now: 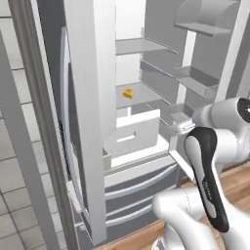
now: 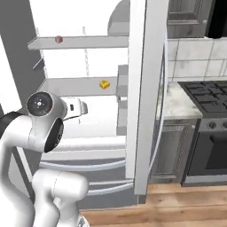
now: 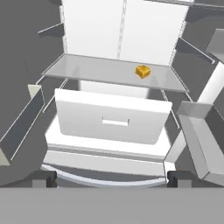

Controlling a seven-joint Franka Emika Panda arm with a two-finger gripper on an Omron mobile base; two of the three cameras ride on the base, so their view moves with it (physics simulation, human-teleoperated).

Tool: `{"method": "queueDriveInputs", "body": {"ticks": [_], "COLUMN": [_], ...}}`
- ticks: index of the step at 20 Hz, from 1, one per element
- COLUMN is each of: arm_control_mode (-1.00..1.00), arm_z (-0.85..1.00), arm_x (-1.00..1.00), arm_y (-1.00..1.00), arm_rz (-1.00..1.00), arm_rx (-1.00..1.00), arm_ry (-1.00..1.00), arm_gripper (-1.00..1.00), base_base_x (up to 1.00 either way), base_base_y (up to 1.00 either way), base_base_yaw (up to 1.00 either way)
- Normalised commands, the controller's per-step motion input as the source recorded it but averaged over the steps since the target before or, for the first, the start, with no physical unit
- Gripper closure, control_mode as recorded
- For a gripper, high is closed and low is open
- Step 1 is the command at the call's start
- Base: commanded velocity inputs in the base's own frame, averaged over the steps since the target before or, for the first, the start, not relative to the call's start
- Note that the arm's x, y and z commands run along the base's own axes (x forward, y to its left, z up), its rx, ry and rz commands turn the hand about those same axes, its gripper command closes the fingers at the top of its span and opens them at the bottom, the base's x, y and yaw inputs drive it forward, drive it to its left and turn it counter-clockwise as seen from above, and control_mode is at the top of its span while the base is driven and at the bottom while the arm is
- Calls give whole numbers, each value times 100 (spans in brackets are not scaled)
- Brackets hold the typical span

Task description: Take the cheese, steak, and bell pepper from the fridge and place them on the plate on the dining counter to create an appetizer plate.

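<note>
The fridge (image 1: pixel 88 97) stands open, white inside. The cheese (image 1: pixel 128 93), a small yellow-orange wedge, lies on the middle shelf towards the back right; it also shows as cheese (image 2: pixel 104 84) and cheese (image 3: pixel 142 71). A small dull-red piece (image 2: pixel 58 39) sits on the shelf above, too small to tell whether it is the steak or the bell pepper. My gripper (image 3: pixel 111 179) is open and holds nothing. It hovers in front of the white drawer (image 3: pixel 111 118), short of and above the cheese. The plate and the dining counter are out of view.
The left fridge door (image 1: pixel 68 161) and the right door (image 2: pixel 146 97) stand open on either side of the arm. Door bins (image 3: pixel 201 140) jut in at the right of the hand. A stove (image 2: pixel 208 97) and a dark cabinet (image 2: pixel 173 150) lie beyond the right door.
</note>
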Motion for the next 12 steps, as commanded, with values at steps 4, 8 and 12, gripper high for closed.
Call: {"method": "queueDriveInputs", "body": {"ticks": [4, 8, 12], "arm_control_mode": [100, 100, 100], "arm_z": [0, 0, 0], "arm_x": [0, 0, 0], "arm_y": [0, 0, 0], "arm_rz": [0, 0, 0], "arm_rx": [0, 0, 0], "arm_ry": [0, 0, 0], "arm_gripper": [-100, -100, -100], "base_base_x": [59, 56, 39], "base_base_y": [-17, -19, -34], "base_base_yaw": [30, 28, 18]}}
